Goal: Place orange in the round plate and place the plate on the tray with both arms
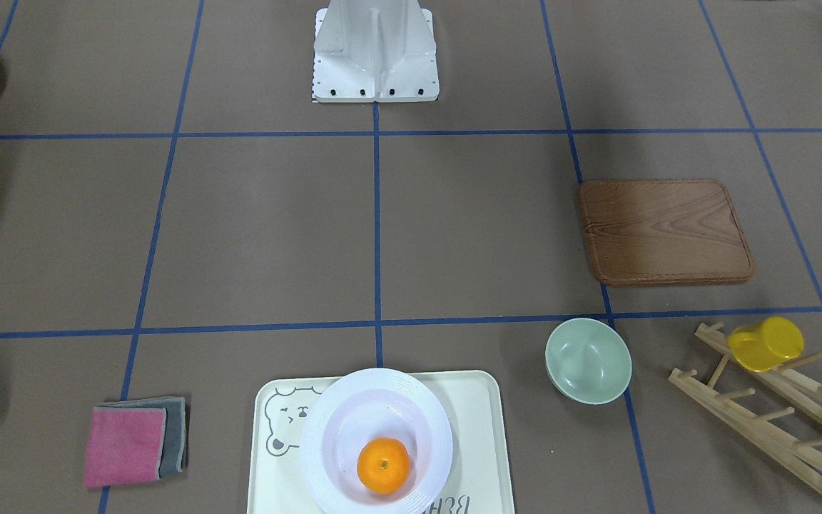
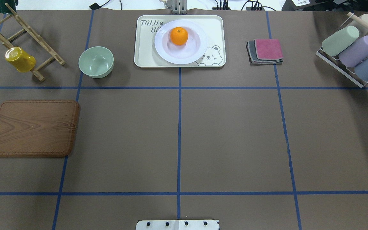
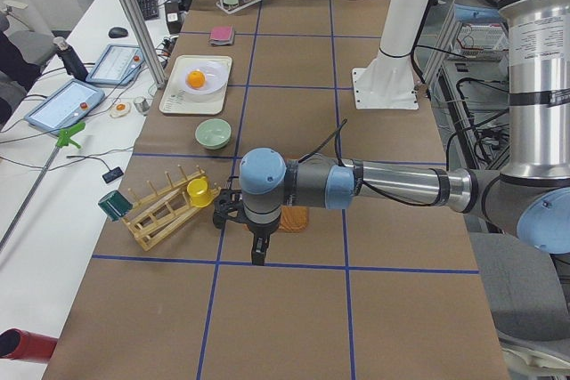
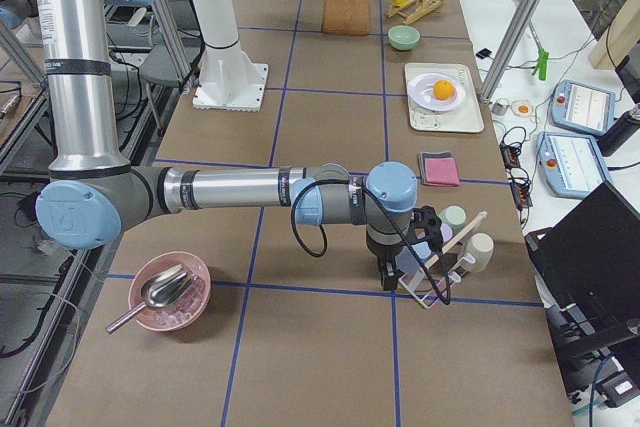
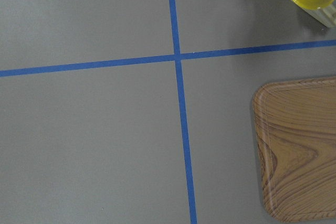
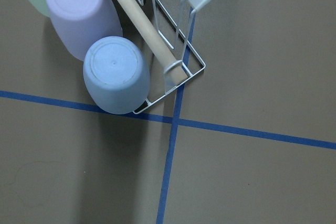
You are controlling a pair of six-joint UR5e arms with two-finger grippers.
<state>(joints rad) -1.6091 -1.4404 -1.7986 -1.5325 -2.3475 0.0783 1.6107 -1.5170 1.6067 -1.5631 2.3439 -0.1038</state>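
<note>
The orange (image 1: 383,465) (image 2: 179,35) lies inside the white round plate (image 1: 332,421) (image 2: 196,51). That plate rests on the cream bear tray (image 1: 475,414) (image 2: 145,57) at the table's far middle edge. Neither arm appears in the overhead or front views. In the exterior left view, my left gripper (image 3: 259,254) hangs over the table near the wooden board, far from the tray. My right gripper (image 4: 386,277), seen only in the exterior right view, hovers beside the cup rack. I cannot tell whether either gripper is open or shut.
A brown wooden board (image 2: 34,127), a pale green bowl (image 2: 96,61) and a wooden rack with a yellow cup (image 2: 20,59) lie on the left half. Folded pink and grey cloths (image 2: 265,51) and a wire rack of pastel cups (image 2: 351,51) are on the right. The white base mount (image 1: 375,53) stands at the middle of the table's near edge.
</note>
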